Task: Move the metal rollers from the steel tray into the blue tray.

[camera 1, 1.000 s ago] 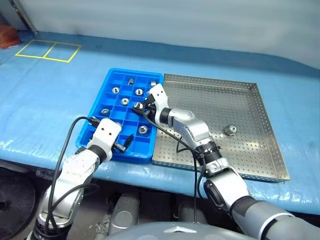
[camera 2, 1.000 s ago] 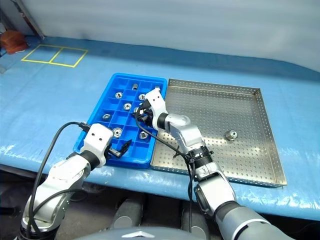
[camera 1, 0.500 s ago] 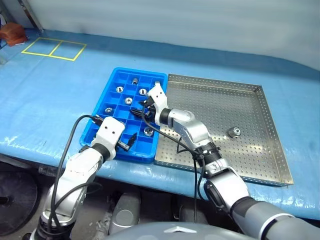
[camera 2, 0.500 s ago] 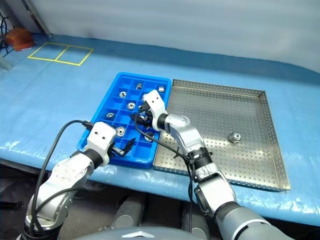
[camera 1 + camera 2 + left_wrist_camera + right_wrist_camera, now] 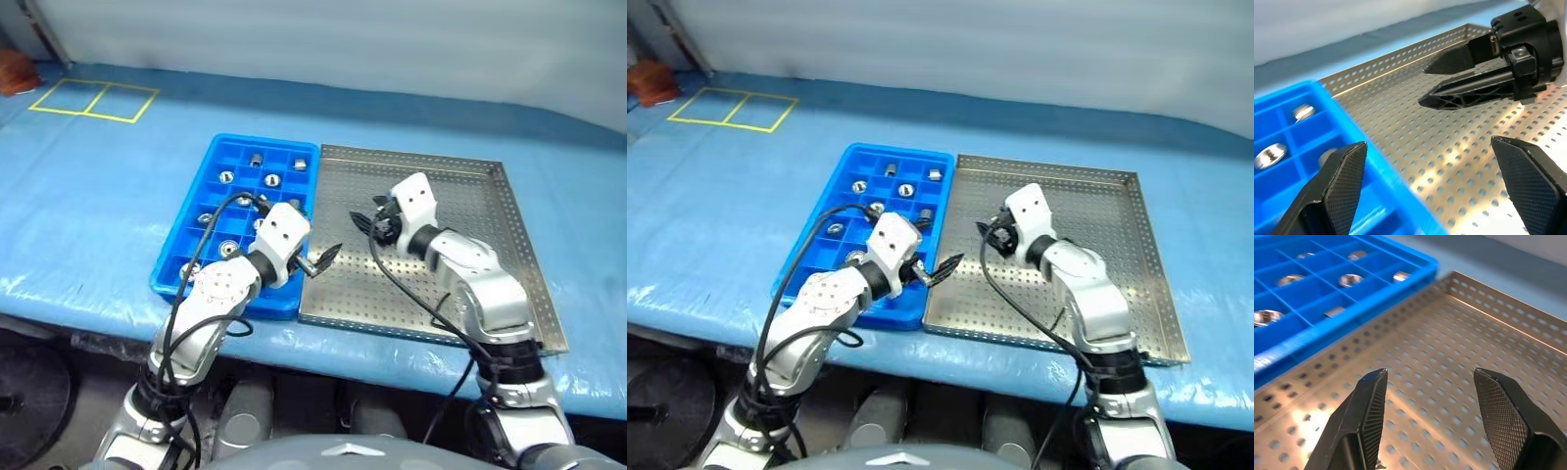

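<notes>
Over the steel tray point(image 5: 460, 284), both grippers hang apart and empty.
Left gripper point(image 5: 320, 262) spread wide at the blue tray point(image 5: 192, 253) edge; right gripper point(image 5: 367, 224) parted. Metal rollers point(image 5: 226, 177) fill about eight blue compartments.

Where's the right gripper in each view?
Left eye view: right gripper over the steel tray, near the blue tray.
Right eye view: same place.
Left wrist view: at the upper right, fingers pointing left, above the perforated floor.
Right wrist view: its own fingers, open.
Shared landmark: the steel tray's edge against the blue tray.
</notes>
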Motion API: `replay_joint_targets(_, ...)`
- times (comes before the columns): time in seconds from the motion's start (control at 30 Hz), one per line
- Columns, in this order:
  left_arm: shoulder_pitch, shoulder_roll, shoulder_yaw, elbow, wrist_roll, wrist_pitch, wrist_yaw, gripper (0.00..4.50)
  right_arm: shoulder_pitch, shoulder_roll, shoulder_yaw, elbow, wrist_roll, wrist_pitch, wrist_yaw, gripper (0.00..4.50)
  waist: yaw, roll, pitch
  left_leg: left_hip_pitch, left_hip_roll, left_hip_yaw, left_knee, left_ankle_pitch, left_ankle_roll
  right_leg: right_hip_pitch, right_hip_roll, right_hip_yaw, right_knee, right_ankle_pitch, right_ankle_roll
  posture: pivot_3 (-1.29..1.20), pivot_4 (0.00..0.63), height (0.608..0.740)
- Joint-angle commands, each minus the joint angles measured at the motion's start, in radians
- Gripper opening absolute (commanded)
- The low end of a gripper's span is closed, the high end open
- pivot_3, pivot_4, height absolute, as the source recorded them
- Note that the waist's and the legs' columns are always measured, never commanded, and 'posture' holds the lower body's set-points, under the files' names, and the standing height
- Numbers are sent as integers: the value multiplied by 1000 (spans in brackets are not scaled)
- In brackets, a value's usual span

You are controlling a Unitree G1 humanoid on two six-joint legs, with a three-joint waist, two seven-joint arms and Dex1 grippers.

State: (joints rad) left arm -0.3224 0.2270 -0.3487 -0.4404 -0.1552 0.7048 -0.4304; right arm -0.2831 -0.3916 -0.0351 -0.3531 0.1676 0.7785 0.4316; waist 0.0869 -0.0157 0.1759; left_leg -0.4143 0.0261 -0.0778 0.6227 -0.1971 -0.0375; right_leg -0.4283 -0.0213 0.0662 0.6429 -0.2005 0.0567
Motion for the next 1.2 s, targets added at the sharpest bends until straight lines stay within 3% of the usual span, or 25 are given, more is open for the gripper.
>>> replay_joint_targets(0.03, -71, -40, -45, 88, -7, -68, -52, 4430, 67, -1, -67, -118, 11, 88, -59, 2937, -21, 0, 0, 0, 0, 0, 0, 0, 0, 0, 0, 0, 0, 0, 0, 83, 150, 740)
replay_joint_targets(0.2, -106, -50, -70, 165, 7, -108, -83, 4430, 123, 24, -94, -155, 2, 129, -127, 2937, -94, 1, 0, 1, 0, 1, 1, 0, 1, 0, 0, 1, 1, 0, 1, 29, 150, 740)
replay_joint_targets(0.33, -116, -47, -76, 193, 25, -122, -82, 4430, 135, 39, -104, -112, -20, 114, -182, 2937, -118, 1, -1, 2, 0, 1, 3, 0, 1, 1, 0, 1, 2, 1, 2, 30, 150, 740)
replay_joint_targets(0.9, -75, -21, -70, 149, 54, -108, -76, 4430, 29, 99, -151, 231, 7, -54, -227, 2937, -112, 2, -1, 1, 0, 1, 4, 0, 1, 2, 1, 3, 1, 2, 4, 104, 150, 740)
replay_joint_targets(1.07, -71, -18, -63, 144, 57, -106, -73, 4430, 25, 100, -148, 245, 6, -41, -234, 1849, -110, 2, -1, 1, 0, 1, 4, 0, 1, 2, 1, 3, 2, 2, 4, 106, 150, 740)
replay_joint_targets(1.2, -63, -9, -59, 130, 63, -102, -70, 4430, 26, 105, -140, 217, 16, -58, -224, 1843, -110, 2, -1, 1, 0, 1, 4, 0, 1, 2, 1, 3, 2, 2, 4, 108, 150, 740)
